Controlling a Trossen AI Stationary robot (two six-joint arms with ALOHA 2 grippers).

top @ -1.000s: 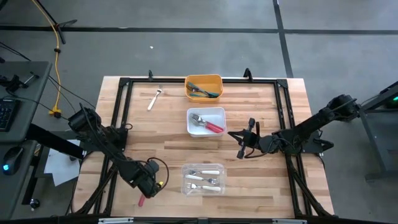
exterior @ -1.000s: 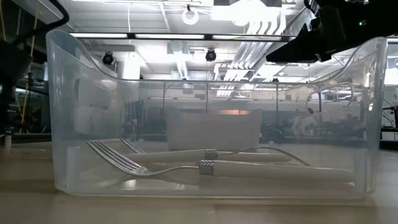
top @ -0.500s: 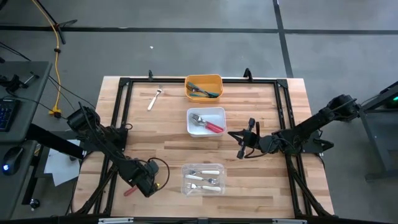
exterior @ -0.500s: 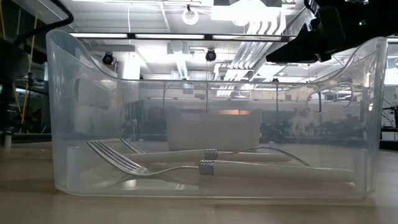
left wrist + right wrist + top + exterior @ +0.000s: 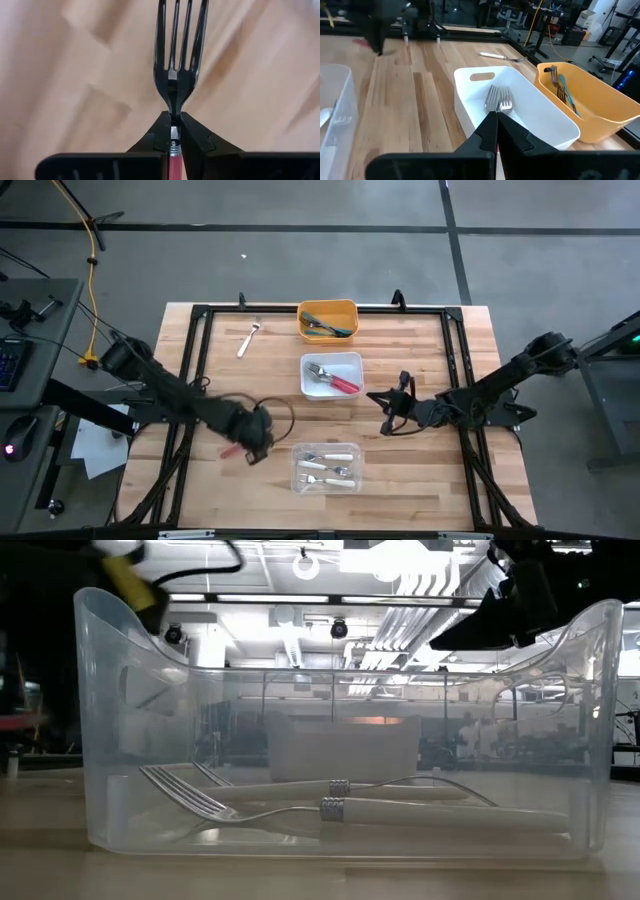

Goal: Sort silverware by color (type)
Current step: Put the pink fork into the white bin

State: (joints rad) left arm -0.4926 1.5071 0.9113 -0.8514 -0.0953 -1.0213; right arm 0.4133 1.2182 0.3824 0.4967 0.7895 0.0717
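Pink-handled fork (image 5: 174, 75) held in the left gripper (image 5: 256, 442), carried above the table (image 5: 260, 385) at about 7 o'clock.
The left jaws are closed on the fork's neck, just above its pink handle, tines pointing forward; the right gripper (image 5: 388, 415) waits at 3 o'clock beside the white bin (image 5: 331, 374), its jaws closed on nothing. This looks like the carry step: the fork likely belongs with the two pink ones already in the white bin at centre, while the orange bin (image 5: 328, 319) at 12 o'clock holds teal forks and the clear bin (image 5: 326, 466) at 6 o'clock holds white ones. The next move calls for swinging toward centre, passing behind the clear bin. 1 white-handled fork (image 5: 247, 339) lies loose at 11 o'clock, with open wood around it.
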